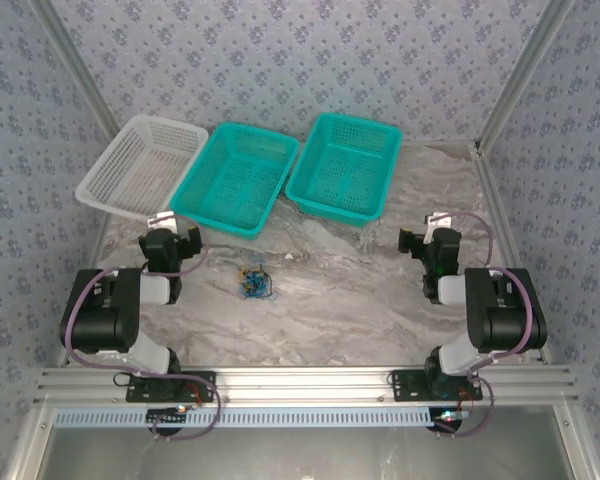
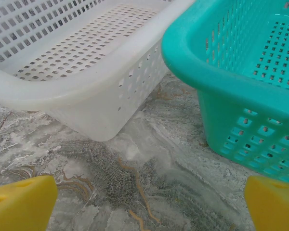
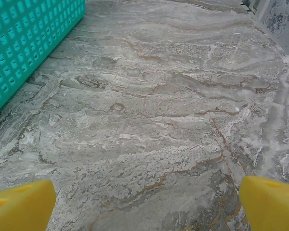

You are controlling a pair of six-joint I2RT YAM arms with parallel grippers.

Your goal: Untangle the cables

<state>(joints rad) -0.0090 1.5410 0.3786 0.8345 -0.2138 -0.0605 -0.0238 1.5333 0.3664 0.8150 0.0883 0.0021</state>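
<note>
Several thin cables (image 1: 254, 282) lay tangled on the table (image 1: 360, 290), likely light and limp, best pinched at a loop. Left pincer (image 2: 149, 207) and right pincer (image 3: 147, 207) gaped wide, empty.

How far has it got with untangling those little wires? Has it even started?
Nothing looks done yet: the cables lie in one tangled clump on the table. Nothing is in hand either: the left gripper and the right gripper are both open, hold nothing and sit apart from the clump. All of the untangling is left to do.
</note>
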